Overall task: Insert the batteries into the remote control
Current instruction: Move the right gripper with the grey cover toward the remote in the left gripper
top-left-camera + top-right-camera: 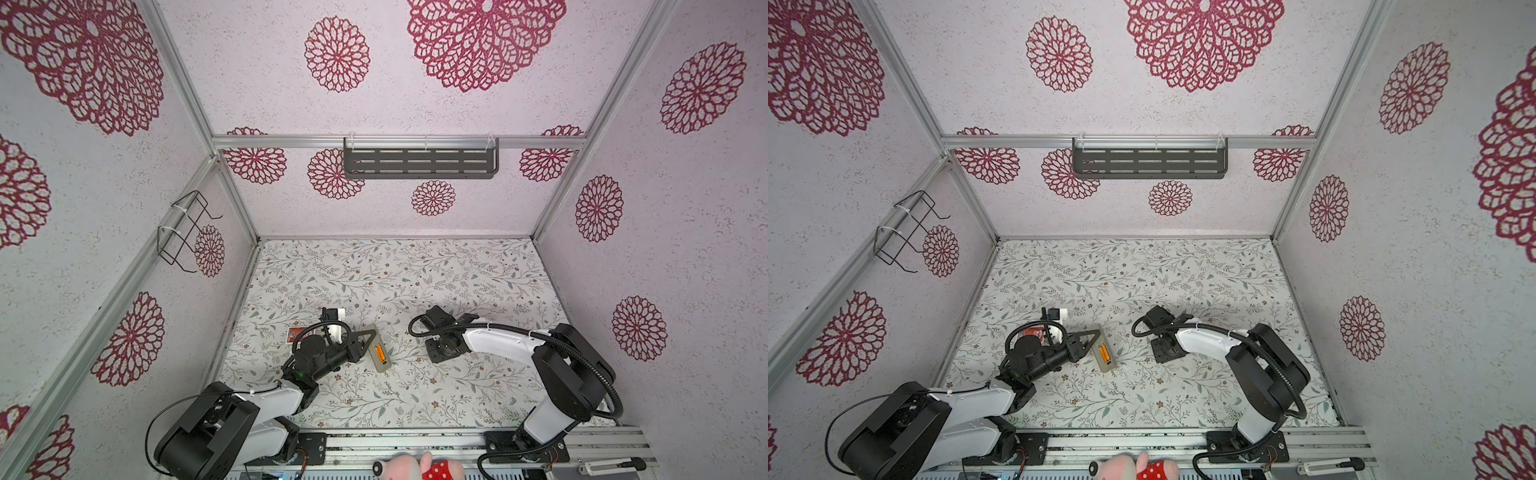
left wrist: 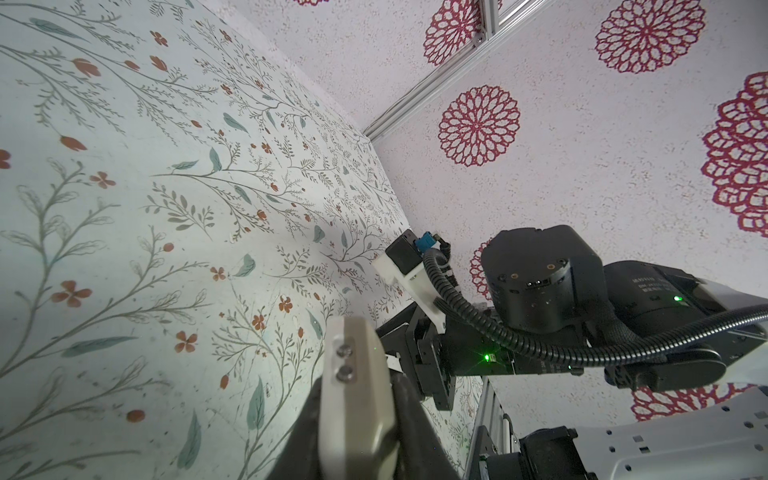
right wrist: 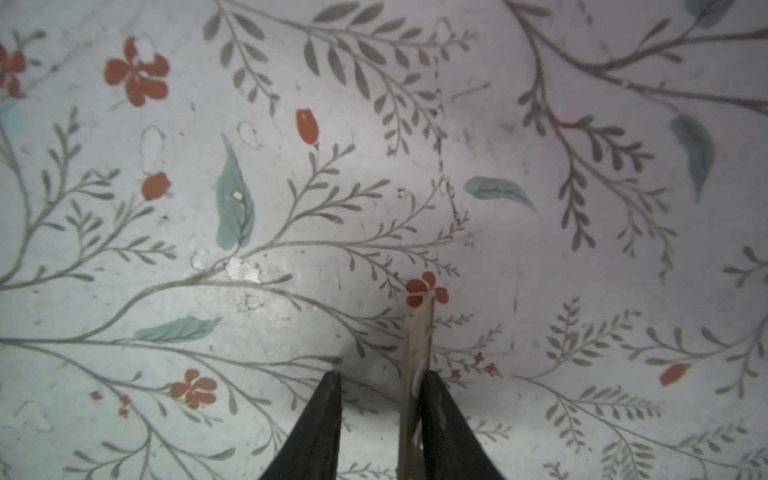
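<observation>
In both top views my left gripper (image 1: 372, 333) (image 1: 1097, 332) is shut on the far end of the beige-grey remote control (image 1: 379, 348) (image 1: 1105, 352), which lies back-up left of the mat's centre. The orange batteries (image 1: 379, 353) (image 1: 1104, 353) sit in its open compartment. In the left wrist view the remote control (image 2: 357, 399) stands edge-on between the fingers of the left gripper (image 2: 358, 415), with two metal studs on its end. My right gripper (image 3: 380, 390) points down at the mat, open. A thin beige flat piece (image 3: 415, 345) leans against one finger only. In both top views the wrist hides the right gripper.
A red printed card box (image 1: 296, 334) (image 1: 1034, 332) lies behind my left wrist. A dark slotted shelf (image 1: 419, 162) hangs on the back wall and a wire basket (image 1: 187, 232) on the left wall. A pink plush toy (image 1: 419, 467) lies by the front rail.
</observation>
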